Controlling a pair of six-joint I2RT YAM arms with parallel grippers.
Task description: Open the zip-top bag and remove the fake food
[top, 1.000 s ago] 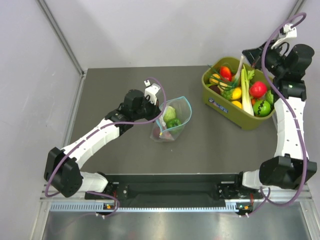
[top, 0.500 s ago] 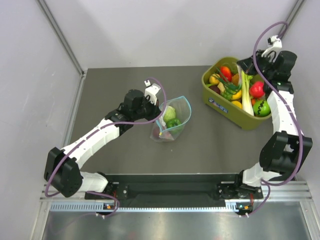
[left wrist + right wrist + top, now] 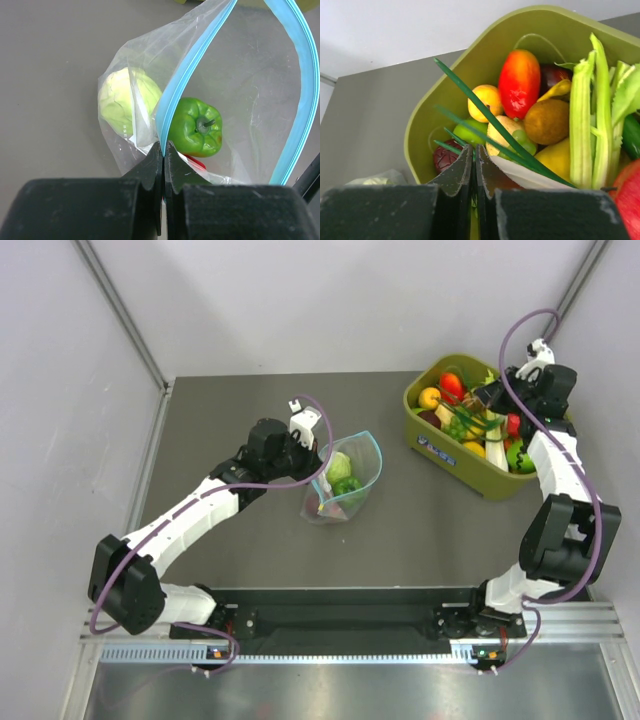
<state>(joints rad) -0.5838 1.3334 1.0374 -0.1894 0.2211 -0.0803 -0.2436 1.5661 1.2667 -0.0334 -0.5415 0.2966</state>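
The clear zip-top bag (image 3: 345, 480) lies open on the dark table, its teal-blue zip strip (image 3: 186, 65) forming a loop. Inside are a pale green cabbage (image 3: 120, 102), a dark green bell pepper (image 3: 196, 127) and a red chili (image 3: 196, 161), mostly hidden under the pepper. My left gripper (image 3: 163, 145) is shut on the near side of the zip strip; from above it (image 3: 316, 460) sits at the bag's left edge. My right gripper (image 3: 474, 148) is shut, low over the olive-green tub (image 3: 425, 120), far from the bag; in the top view it (image 3: 488, 400) hangs over the tub.
The tub (image 3: 440, 445) at the back right holds several toy fruits and vegetables: a red-orange fruit (image 3: 519, 82), celery stalks (image 3: 582, 115), long green leaves (image 3: 485, 112). Grey walls close in on the left, back and right.
My right arm has swung in and down from the tub's far right side to over its contents. My left gripper and the bag have not moved.
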